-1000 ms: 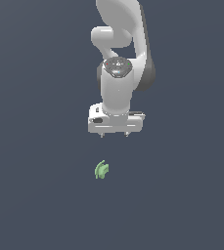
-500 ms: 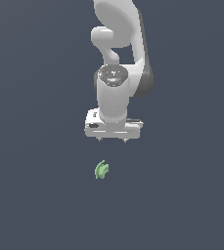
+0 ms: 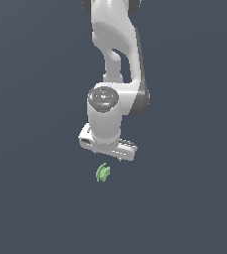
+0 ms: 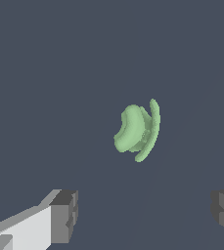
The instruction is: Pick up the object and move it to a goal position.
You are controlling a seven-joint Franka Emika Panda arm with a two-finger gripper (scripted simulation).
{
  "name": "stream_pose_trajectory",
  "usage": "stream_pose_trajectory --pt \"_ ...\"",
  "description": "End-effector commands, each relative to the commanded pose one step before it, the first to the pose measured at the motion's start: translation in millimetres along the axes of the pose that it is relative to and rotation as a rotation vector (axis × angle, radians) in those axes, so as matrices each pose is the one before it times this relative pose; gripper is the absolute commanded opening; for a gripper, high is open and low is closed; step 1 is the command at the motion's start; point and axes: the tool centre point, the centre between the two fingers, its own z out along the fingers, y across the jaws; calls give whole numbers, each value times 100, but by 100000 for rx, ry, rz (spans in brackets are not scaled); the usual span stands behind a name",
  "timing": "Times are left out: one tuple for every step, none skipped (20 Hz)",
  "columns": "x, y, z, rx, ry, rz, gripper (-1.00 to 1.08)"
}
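Observation:
The object [image 3: 102, 173] is a tiny pale green, curved, lumpy item lying on the dark grey floor. In the exterior view my white gripper [image 3: 106, 158] hangs just above it, a little toward the view's right. In the wrist view the object [image 4: 137, 129] lies ahead of the fingers and apart from them. The gripper [image 4: 145, 215] is open and empty; both dark fingertips [image 4: 64, 216] stand wide apart.
The dark grey floor [image 3: 30, 198] spreads flat all around. The white arm [image 3: 116, 54] rises behind the gripper. No goal marker shows.
The gripper has come down and shifted toward the object; it now sits just above it. The object has not moved.

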Motion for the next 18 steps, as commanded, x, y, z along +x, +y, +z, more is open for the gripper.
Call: stream_pose_trajectory --pt "1303 384 1013 4 -130 7137 100" --pt "456 105 370 -14 -33 2513 100" --pt "423 91 352 -21 -26 2350 100" --pt "390 77 333 -26 -20 2187 100" --pt "357 64 313 -30 -15 2025 100" --pt "326 54 293 -32 -10 1867 100" --pt "296 45 272 -33 -6 1709 100" --pt "266 37 250 -33 -3 1554 100" --pt "238 31 227 -32 -1 1401 100" --pt "211 26 205 -31 1 1250 100" --pt "184 20 181 -28 2 1099 100" --pt "158 16 158 -26 3 950 100" --pt "132 13 134 -22 3 802 100" --pt "107 10 110 -19 3 655 100" --pt "83 6 86 -15 3 507 100" --pt "60 6 61 -11 2 365 100" --pt "36 3 37 -7 1 218 100" --pt "11 -1 12 -2 0 69 100"
